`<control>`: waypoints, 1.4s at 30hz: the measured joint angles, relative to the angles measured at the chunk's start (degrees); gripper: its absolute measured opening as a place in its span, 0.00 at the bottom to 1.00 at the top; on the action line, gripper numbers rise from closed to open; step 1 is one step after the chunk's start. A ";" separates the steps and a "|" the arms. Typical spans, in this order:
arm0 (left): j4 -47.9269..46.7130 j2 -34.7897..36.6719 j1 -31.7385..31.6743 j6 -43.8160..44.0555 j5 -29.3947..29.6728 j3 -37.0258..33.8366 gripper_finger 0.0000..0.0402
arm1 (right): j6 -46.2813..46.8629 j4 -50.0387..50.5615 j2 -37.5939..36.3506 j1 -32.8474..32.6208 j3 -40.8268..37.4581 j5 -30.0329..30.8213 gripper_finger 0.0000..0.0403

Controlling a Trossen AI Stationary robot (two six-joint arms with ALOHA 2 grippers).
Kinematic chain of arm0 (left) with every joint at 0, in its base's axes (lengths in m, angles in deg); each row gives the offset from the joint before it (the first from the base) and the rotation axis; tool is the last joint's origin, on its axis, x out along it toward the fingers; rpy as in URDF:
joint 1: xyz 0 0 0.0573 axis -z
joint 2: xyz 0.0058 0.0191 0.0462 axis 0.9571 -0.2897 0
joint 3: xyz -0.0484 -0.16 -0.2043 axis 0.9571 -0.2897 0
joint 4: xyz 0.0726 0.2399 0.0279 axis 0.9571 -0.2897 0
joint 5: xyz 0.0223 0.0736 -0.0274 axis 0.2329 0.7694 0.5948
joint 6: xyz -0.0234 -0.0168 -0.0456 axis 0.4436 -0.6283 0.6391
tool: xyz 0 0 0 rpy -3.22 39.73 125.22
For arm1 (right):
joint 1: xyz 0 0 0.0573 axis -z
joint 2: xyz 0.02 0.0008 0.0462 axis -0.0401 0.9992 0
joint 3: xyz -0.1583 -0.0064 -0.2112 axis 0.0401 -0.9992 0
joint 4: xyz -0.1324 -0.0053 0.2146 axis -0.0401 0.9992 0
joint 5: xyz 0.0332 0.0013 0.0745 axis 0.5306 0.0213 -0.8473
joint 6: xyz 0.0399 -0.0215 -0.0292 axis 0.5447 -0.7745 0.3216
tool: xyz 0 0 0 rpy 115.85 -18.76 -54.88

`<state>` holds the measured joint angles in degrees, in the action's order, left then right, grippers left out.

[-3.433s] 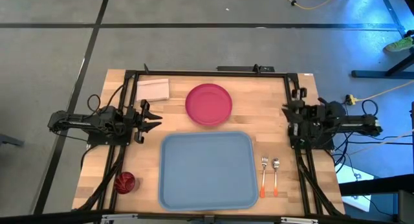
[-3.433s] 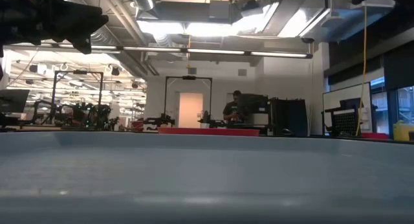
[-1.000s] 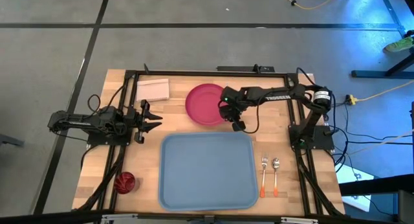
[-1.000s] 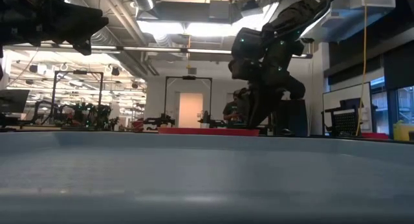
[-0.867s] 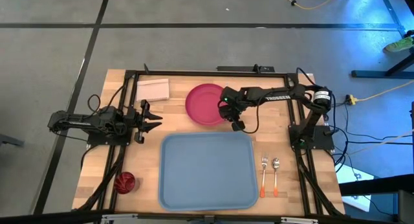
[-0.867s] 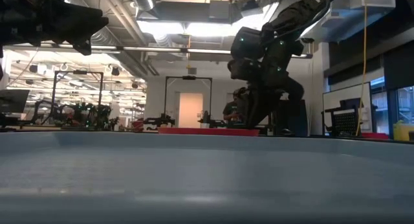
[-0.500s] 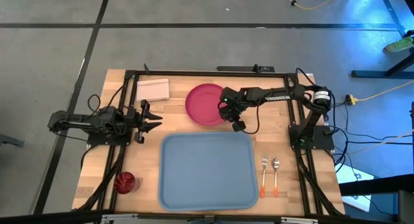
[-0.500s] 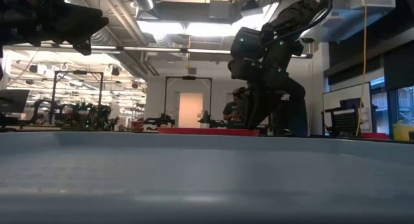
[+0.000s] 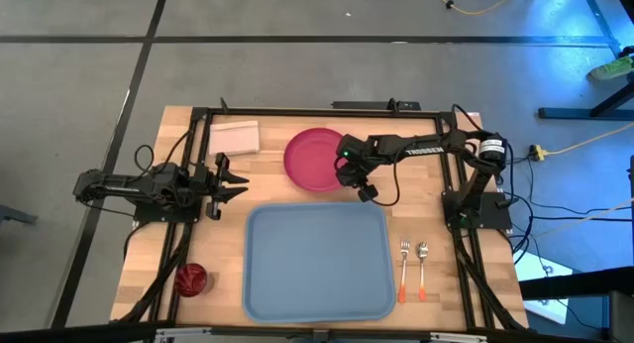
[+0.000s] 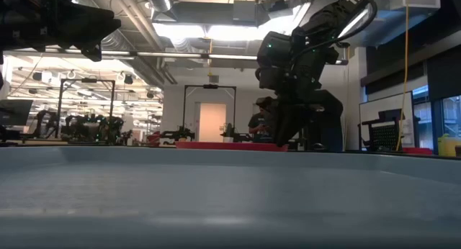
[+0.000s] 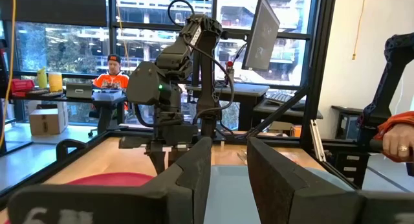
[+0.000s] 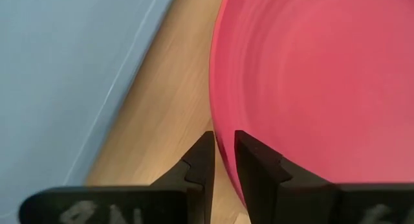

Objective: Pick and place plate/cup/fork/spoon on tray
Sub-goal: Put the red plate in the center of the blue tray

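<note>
The pink-red plate lies flat on the table beyond the light-blue tray. My right gripper is at the plate's right near rim, fingers pointing down, open around that rim; it also shows in the right wrist view and the low view. My left gripper waits open at the table's left side. The dark red cup stands at the near left corner. The fork and the spoon lie side by side right of the tray. My right gripper has the plate's rim between its two fingers, one finger over the plate's inner side and one outside it. The fingers come from above, pointing down, on the rim's side nearest the tray. The plate rests flat on the table.
A white folded sheet lies at the far left of the table. A black frame runs around the table's edges. People sit at desks in the room beyond the table.
My right gripper has gone a long way toward the table's left and down onto the plate's rim, and its fingers have stayed open there. The plate has stayed where it was.
</note>
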<state>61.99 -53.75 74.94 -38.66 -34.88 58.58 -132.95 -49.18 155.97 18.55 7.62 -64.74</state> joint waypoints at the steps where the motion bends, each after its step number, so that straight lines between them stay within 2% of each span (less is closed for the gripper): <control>1: 0.00 0.00 0.00 0.00 0.00 0.00 0.23 | 0.00 -0.03 0.00 0.00 0.00 -0.02 0.16; 21: 0.01 0.00 0.00 0.04 0.00 0.00 0.23 | 4.55 -3.01 3.51 0.17 0.00 3.50 0.16; 24: 0.01 0.00 0.02 0.04 0.00 0.00 0.23 | 4.57 -3.04 3.35 0.17 0.00 3.56 0.12; 28: 0.01 0.01 0.00 0.04 0.00 0.00 0.23 | 4.45 -3.56 3.09 0.13 0.18 3.78 0.03; 30: 0.01 0.00 0.00 0.04 0.02 0.00 0.23 | 4.84 -3.49 3.13 -0.01 0.23 4.10 0.03; 37: 0.00 0.00 0.02 0.04 0.00 0.00 0.23 | 8.11 -0.49 2.77 -3.83 3.59 15.24 0.02; 42: -0.01 0.00 0.00 0.04 0.00 0.00 0.23 | 9.20 3.12 0.80 -8.48 8.16 17.34 0.02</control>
<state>61.97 -53.75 74.94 -38.62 -34.88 58.58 -123.75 -46.06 156.77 10.07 15.78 -47.40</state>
